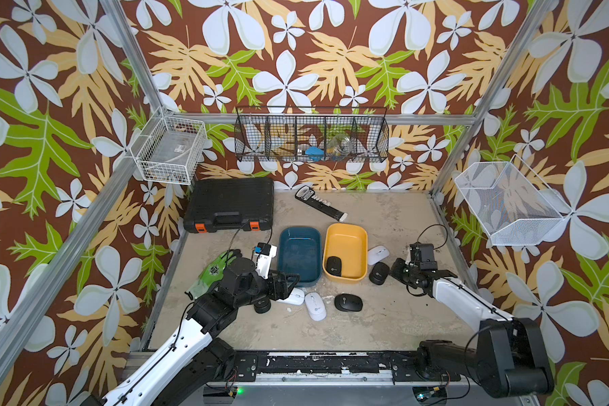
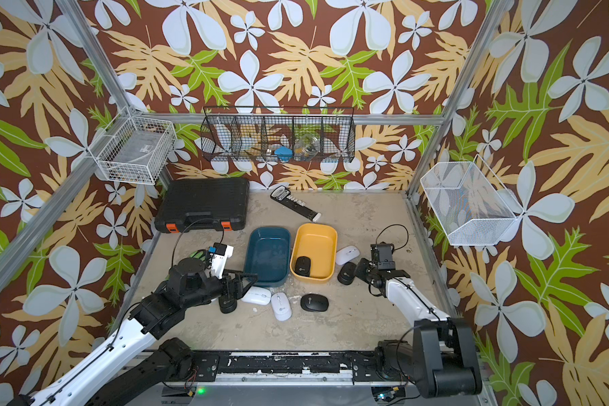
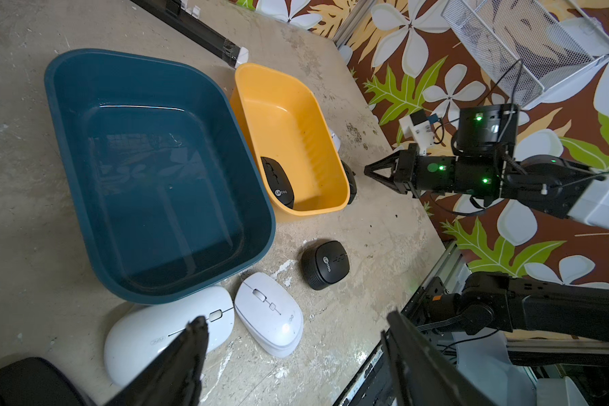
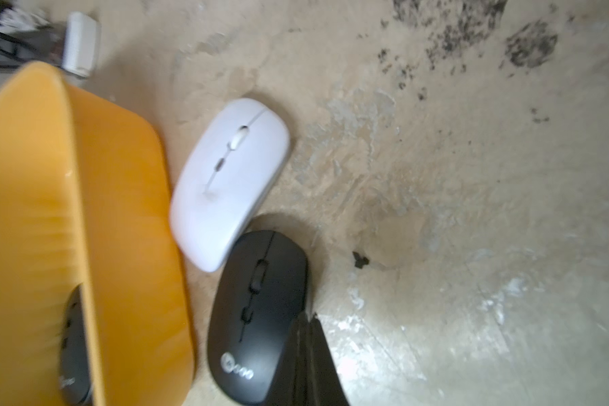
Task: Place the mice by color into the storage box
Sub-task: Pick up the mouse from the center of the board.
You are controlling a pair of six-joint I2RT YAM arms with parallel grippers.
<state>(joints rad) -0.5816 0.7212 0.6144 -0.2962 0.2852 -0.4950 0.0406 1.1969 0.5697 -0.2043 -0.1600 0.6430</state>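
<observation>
Beside the yellow tub (image 1: 343, 277), the right hand (image 3: 366, 171) is pinched shut, empty; the left hand (image 3: 294, 317) gapes above a white mouse (image 3: 145, 334).

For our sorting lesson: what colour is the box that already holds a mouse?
Yellow. The box shows best in the left wrist view.

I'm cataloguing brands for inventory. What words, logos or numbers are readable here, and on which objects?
"Lecoo", as best it reads: logo on the black mouse in the yellow bin.
Same logo, fainter: loose black mouse.
Small label on the large white mouse: too small to read.
Nothing else legible.
</observation>
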